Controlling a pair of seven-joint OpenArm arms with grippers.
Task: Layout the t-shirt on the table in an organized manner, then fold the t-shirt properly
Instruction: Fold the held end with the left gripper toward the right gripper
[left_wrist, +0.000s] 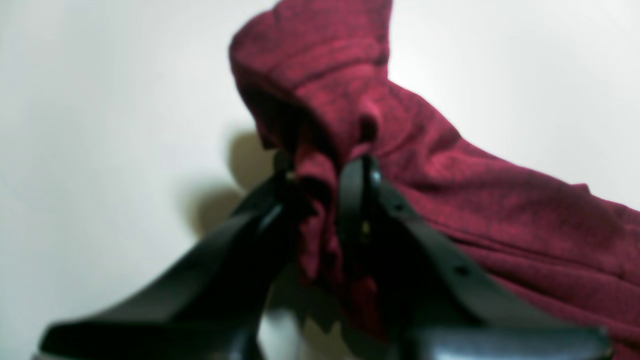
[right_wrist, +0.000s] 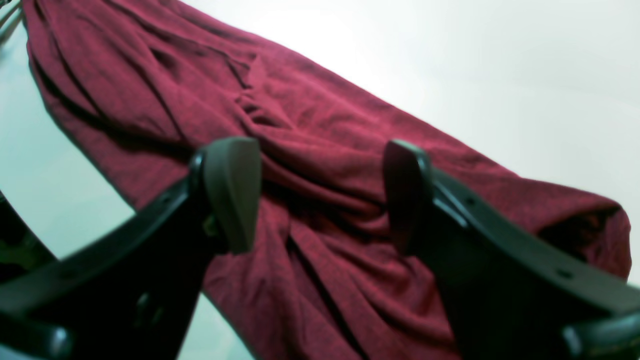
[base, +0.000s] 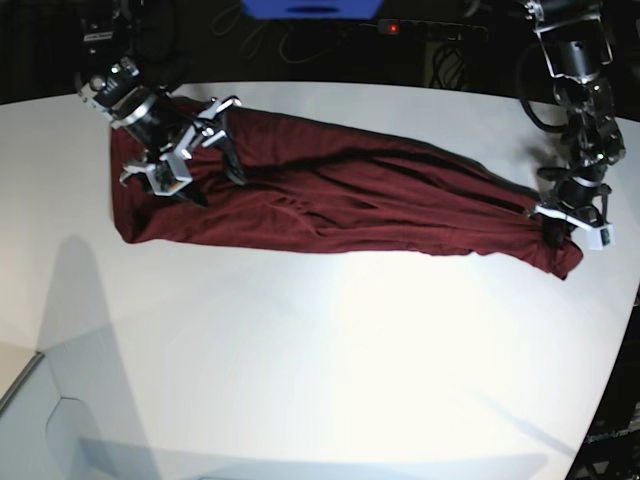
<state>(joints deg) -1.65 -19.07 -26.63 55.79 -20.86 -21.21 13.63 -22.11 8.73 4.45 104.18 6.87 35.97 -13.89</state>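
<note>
The dark maroon t-shirt lies bunched into a long, wrinkled band across the far half of the white table. In the base view my left gripper is at the band's right end. The left wrist view shows that left gripper shut on a raised fold of the t-shirt, with cloth pinched between the black fingers. My right gripper is over the band's left end. In the right wrist view the right gripper stands open well above the t-shirt, with nothing between its fingers.
The table's curved edge runs down the right side, and its corner drops off at the lower left. Behind the table are a blue object, cables and a power strip with a red light.
</note>
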